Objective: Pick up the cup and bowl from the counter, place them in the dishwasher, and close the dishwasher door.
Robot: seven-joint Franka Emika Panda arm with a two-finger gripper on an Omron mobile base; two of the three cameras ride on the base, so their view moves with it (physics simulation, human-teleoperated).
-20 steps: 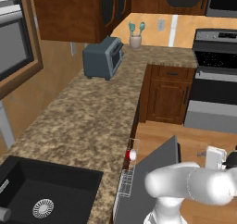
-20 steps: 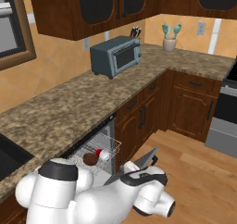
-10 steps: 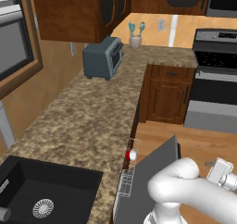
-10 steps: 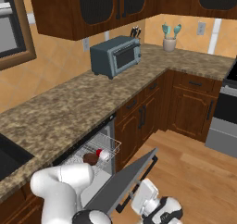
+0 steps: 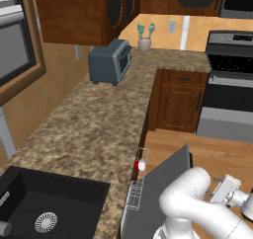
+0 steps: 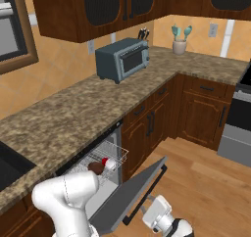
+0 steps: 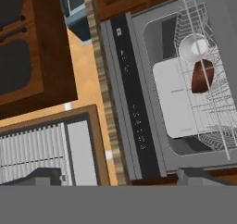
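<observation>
The dishwasher (image 6: 83, 165) stands open under the counter (image 6: 73, 108), its white wire rack pulled partway out. In the rack the red cup (image 6: 107, 161) lies next to the dark brown bowl (image 6: 95, 168). The hand view looks onto the cup's white inside (image 7: 193, 47) and the bowl (image 7: 202, 76). From the left, the cup (image 5: 140, 164) peeks over the rack's edge. The dark dishwasher door (image 6: 128, 197) hangs half raised, bar handle (image 7: 133, 102) facing the hand. My gripper (image 6: 156, 212) sits low beside the door's outer face, open (image 7: 121, 177), with nothing held.
A grey toaster oven (image 5: 109, 61) and a beige utensil holder (image 5: 144, 43) stand far back on the counter (image 5: 89, 124). A black sink (image 5: 44, 208) lies at the near left. The steel range (image 5: 230, 95) is to the right, with wooden floor (image 6: 206, 182) before it.
My hand has dropped from above the door's free edge to low down at its outer side. The door, cup and bowl have not moved.
</observation>
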